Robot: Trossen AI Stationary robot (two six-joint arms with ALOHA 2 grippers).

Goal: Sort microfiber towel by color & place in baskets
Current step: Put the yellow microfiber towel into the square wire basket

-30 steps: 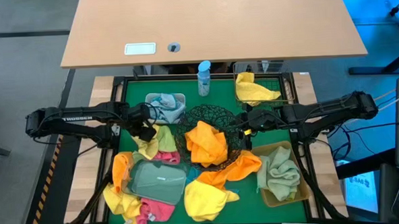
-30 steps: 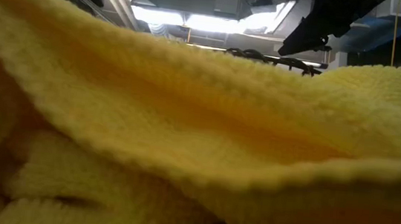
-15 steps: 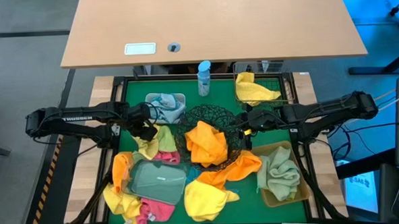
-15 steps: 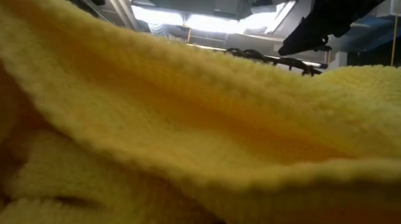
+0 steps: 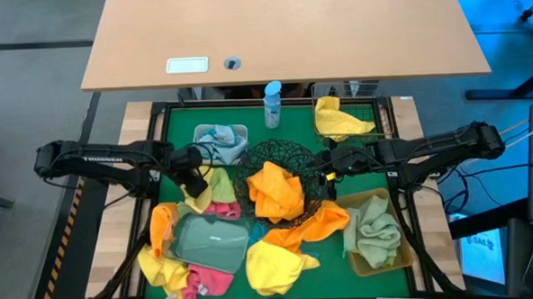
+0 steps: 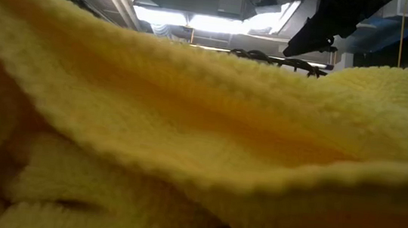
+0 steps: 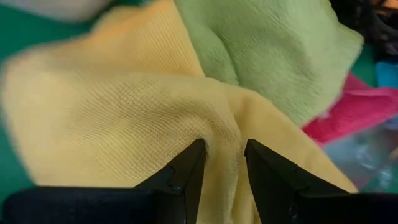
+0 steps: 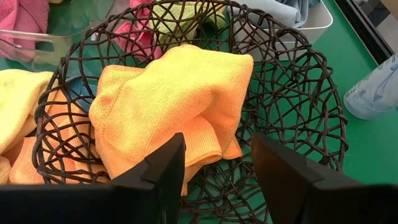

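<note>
1. A blue-capped bottle (image 5: 273, 105) stands upright on the green mat (image 5: 307, 260), beyond both grippers and between them, nearer the far edge.
2. The same bottle (image 8: 375, 87) shows ahead of the right gripper and off to one side, clear-bodied, standing past the wire rim.
3. A wooden surface (image 5: 284, 31) lies well beyond both grippers, past the mat's far edge.
4. On it, a white rectangular label (image 5: 187, 65) sits flat, with a small round hole (image 5: 233, 63) just beside it, apart.
5. Ceiling lights (image 6: 198, 21) and ducts show high in the room.
</note>
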